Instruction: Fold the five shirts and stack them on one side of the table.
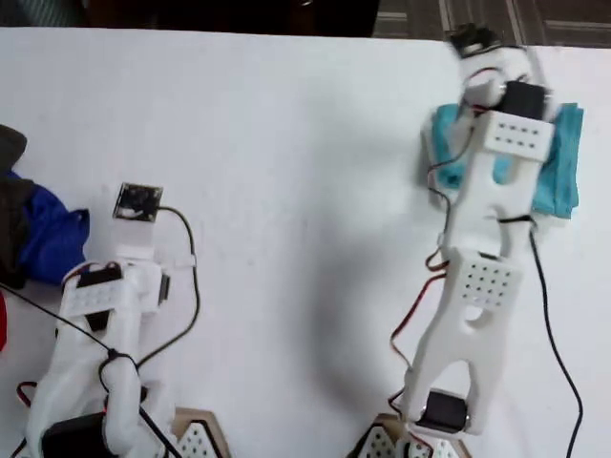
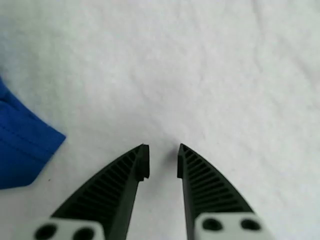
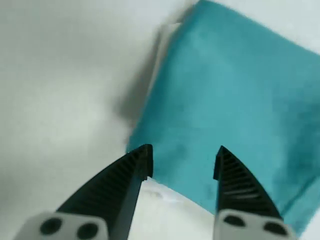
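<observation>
High view: the folded teal shirt (image 1: 565,162) lies at 1 o'clock on the table (image 1: 286,143), probably starting the stack, with the right arm (image 1: 482,277) stretched over it. The crumpled blue shirt (image 1: 52,239) sits at 9 o'clock.

Left wrist view: the left gripper (image 2: 162,161), narrowly parted and holding nothing, hangs over bare table near the blue shirt.

Right wrist view: the right gripper (image 3: 182,161), moderately spread and holding nothing, sits over the teal shirt's edge, likely to tidy the fold.

In the high view, the wide middle of the white table (image 1: 296,162) lies bare, open from near edge to far edge. At the left edge, a blue shirt (image 1: 52,239) and dark cloth (image 1: 11,205) block the way. At upper right, the folded teal shirt (image 1: 565,162) lies under the outstretched right arm (image 1: 482,277).
</observation>
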Controlling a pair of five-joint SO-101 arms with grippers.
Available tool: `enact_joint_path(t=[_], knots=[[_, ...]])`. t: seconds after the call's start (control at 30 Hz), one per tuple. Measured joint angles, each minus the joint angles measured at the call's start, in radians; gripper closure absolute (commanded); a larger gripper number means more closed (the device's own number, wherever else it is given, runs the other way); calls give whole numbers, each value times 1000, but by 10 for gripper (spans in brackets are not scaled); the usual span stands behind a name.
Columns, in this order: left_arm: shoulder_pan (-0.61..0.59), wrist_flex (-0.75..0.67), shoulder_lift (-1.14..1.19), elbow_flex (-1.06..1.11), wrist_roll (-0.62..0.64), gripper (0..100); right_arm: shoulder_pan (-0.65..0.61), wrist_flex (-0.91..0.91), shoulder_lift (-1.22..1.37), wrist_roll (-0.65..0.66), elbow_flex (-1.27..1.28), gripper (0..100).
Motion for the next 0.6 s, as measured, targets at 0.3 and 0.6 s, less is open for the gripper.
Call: enact_joint_path(t=[0.3,0.6], knots=[[0,0,0,0,0,880,-5,0,101,12,43,807],[-2,0,0,0,0,880,95,0,114,157,43,982]])
